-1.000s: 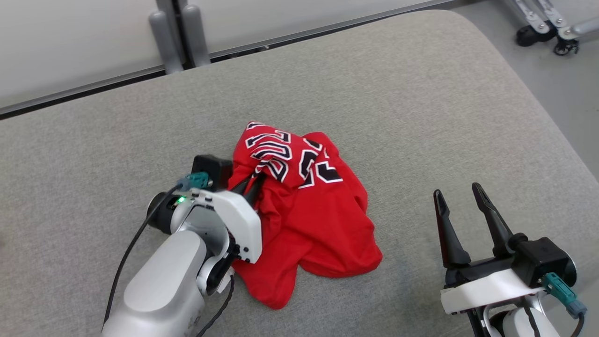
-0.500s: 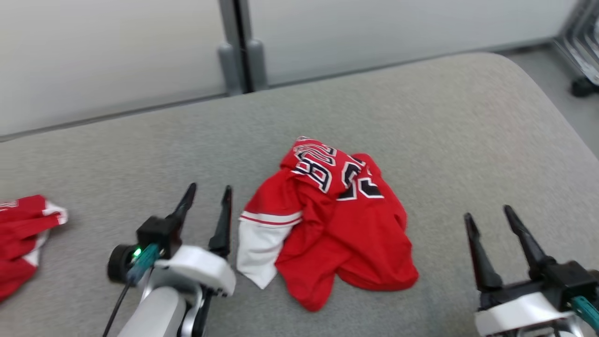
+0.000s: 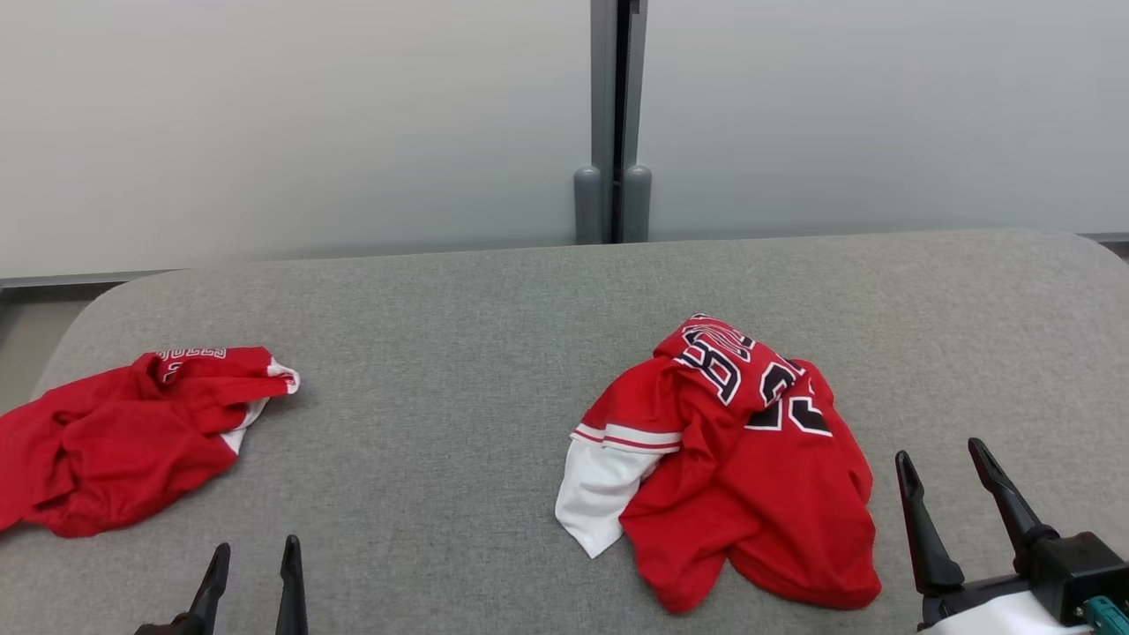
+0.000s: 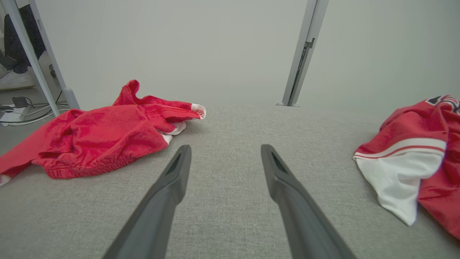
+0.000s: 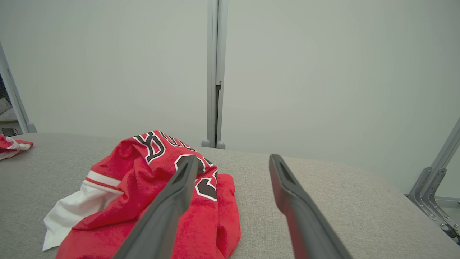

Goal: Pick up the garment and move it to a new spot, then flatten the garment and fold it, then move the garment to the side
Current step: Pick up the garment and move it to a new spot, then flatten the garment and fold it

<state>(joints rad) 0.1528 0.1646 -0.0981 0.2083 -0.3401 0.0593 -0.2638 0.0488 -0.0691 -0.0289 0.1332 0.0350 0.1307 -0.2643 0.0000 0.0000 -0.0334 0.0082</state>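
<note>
Grey woven upholstery (image 3: 459, 370) ran wide before pale wall panels (image 3: 309, 123), which were split by a grey upright post (image 3: 613, 115). The garment (image 3: 750, 476), a red jersey with a white sleeve edged in red stripes, lay crumpled right of centre on the upholstery. A second red garment (image 3: 123, 432) lay heaped well apart from it, at the far left edge.

The head view alone took in both heaps and both grippers together. The left wrist view added cables (image 4: 21, 111) on the floor beyond the upholstery's left end. The right wrist view added a folded metal frame (image 5: 431, 194) past the right end. In that view one finger crossed in front of the jersey, while the head view showed that gripper beside the jersey's right edge and apart from it.

The left gripper (image 3: 255, 545) sat at the bottom edge between the two heaps, its fingers spread and nothing between them. The right gripper (image 3: 939, 451) was likewise parted wide and empty.

Black characters outlined in white ran across the jersey's upper folds, but the creases broke them up and they could not be read whole. A band of small white marks on the second garment was too small to read.
</note>
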